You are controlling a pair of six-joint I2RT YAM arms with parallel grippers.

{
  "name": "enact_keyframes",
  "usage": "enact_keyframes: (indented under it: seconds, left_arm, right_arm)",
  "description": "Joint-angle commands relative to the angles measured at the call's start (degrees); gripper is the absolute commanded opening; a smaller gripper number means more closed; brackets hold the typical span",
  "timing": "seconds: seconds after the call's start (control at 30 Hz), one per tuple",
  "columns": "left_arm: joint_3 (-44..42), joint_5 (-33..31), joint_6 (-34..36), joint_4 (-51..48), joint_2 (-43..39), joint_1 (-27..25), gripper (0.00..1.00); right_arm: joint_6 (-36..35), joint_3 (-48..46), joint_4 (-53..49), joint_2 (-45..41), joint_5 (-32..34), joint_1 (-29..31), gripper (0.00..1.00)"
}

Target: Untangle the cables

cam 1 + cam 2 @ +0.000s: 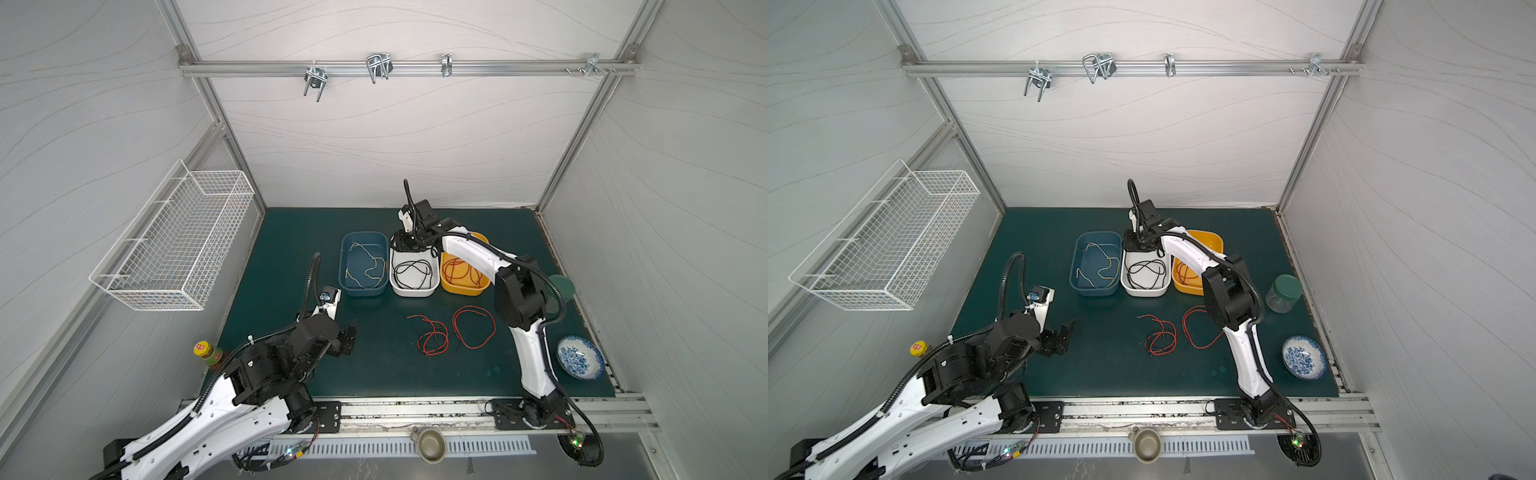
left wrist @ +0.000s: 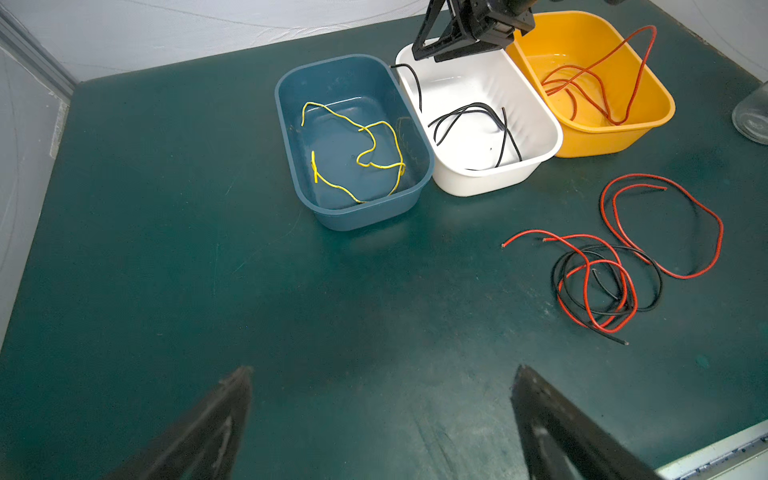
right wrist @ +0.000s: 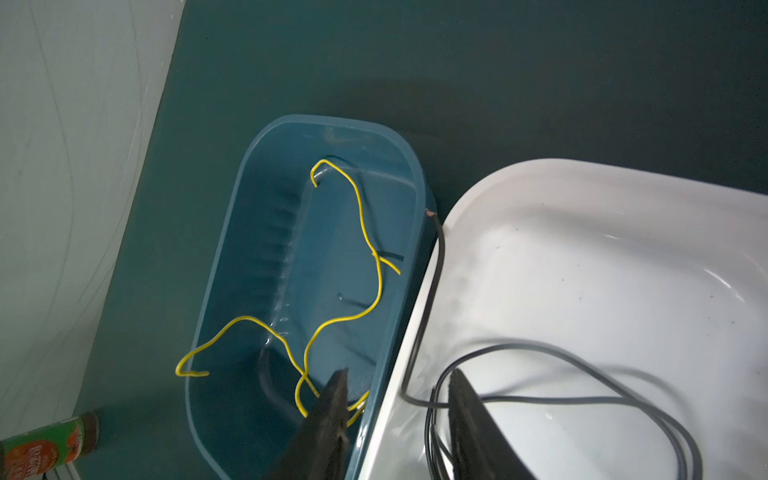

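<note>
Where both arms work, mat [image 1: 291, 270]: dark green, 3 bins in a row at back-centre.
L gripper [image 2: 382, 415]: low over front-left mat, jaws spread wide, nothing btwn them.
R gripper [image 3: 399, 415]: straddles blue/white bin rims, jaws part-way apart, no grip on anything.
Bins: blue bin [image 1: 341, 266] w/ yellow cable [image 3: 380, 278]; white bin [image 1: 415, 291] w/ black cable [image 3: 430, 286]; orange bin [image 1: 461, 289] w/ red cable [image 2: 641, 72].
Tangle [image 2: 594, 282]: red + black cables knotted on mat in front of bins; red loop [image 2: 720, 230] touching its edge.
</note>
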Motion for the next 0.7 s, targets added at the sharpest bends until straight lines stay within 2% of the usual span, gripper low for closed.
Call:
enact_keyframes:
  seconds: [0.0, 0.2, 0.33, 0.57, 0.67]
  left_arm:
    - [0.75, 0.07, 0.36, 1.67, -0.68, 0.27, 0.99]
    - [0.65, 0.29, 0.4, 1.76, -0.97, 0.22, 0.99]
    - [0.57, 0.36, 0.49, 1.85, -0.97, 0.26, 0.99]
    - [0.57, 0.38, 0.49, 1.91, -1.13, 0.26, 0.99]
    - [0.56, 0.36, 0.54, 1.91, -1.14, 0.27, 0.99]
  right_arm:
    - [-0.28, 1.39, -1.66, 2.01, -1.51, -0.06, 0.4]
    - [0.12, 1.19, -0.85, 2.88, -1.24, -0.03, 0.37]
    - [-0.03, 1.4, -0.63, 3.49, -1.38, -0.05, 0.3]
    - [0.37, 1.57, -0.33, 4.51, -1.87, -0.46, 0.28]
    - [0.36, 1.97, -0.31, 4.85, -1.84, -0.48, 0.23]
